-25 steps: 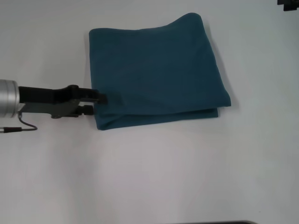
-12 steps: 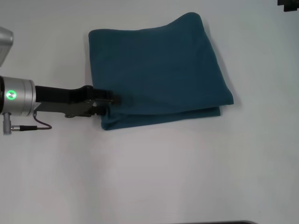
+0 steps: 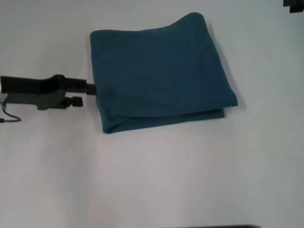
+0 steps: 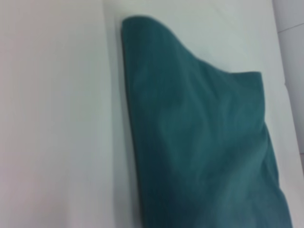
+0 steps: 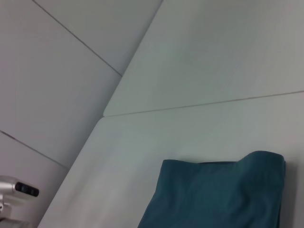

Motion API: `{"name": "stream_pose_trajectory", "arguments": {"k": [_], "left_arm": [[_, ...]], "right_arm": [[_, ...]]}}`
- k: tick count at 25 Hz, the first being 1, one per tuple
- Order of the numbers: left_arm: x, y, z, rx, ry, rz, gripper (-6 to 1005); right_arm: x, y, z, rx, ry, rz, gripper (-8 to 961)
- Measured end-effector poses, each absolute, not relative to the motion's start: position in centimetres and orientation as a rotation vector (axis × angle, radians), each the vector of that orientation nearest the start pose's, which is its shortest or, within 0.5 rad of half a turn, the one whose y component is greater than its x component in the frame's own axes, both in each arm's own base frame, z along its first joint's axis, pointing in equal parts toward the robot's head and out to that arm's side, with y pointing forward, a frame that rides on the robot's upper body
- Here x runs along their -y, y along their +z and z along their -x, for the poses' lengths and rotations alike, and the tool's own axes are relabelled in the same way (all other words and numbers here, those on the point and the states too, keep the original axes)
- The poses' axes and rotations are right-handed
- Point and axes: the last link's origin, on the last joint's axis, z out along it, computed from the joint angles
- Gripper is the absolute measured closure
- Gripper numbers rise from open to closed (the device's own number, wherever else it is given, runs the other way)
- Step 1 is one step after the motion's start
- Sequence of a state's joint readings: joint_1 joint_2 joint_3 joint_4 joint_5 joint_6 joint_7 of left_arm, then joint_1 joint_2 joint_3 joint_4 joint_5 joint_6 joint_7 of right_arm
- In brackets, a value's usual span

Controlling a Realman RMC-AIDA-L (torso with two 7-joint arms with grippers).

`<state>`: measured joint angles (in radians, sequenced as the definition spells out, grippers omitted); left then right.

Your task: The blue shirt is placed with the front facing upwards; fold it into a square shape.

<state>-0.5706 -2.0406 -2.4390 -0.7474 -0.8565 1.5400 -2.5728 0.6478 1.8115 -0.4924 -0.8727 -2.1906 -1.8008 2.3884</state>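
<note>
White table [image 3: 156,180] holds folded blue shirt [image 3: 159,76]; left gripper [image 3: 88,93] open beside it.

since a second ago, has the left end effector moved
Yes. The left end effector has pulled back toward the robot's left and slightly farther away, now at the shirt's left edge instead of over its near-left corner.

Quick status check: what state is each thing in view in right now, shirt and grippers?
Dark teal-blue soft cotton shirt: folded into a rough square, layered edges showing at the near side, flat on the white table.
Left gripper: at the shirt's left edge, fingers apart, holding nothing.
Right gripper: just in view, away from the shirt.
</note>
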Motion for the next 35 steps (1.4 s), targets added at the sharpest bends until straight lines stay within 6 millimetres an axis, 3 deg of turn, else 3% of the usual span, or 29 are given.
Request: {"name": "stream_pose_trajectory", "arguments": {"k": [10,14,24,35], "left_arm": [[-35.9,1.9,26.1,2.027,-0.41,2.214,343],[-36.7,3.2,25.6,2.007,-0.414,2.217,343],[-36.7,4.2,25.3,2.014,-0.402,2.244,342],[-36.0,2.7,25.5,2.039,-0.37,2.256,342]], "right_arm": [[-36.5,14.9,-25.5,-1.623,0.605,2.391,353],[-36.2,14.6,-25.6,-1.649,0.617,2.39,353],[-36.1,13.6,-25.4,-1.643,0.633,2.413,353],[-35.9,13.7,-25.8,-1.666,0.679,2.385,353]]}}
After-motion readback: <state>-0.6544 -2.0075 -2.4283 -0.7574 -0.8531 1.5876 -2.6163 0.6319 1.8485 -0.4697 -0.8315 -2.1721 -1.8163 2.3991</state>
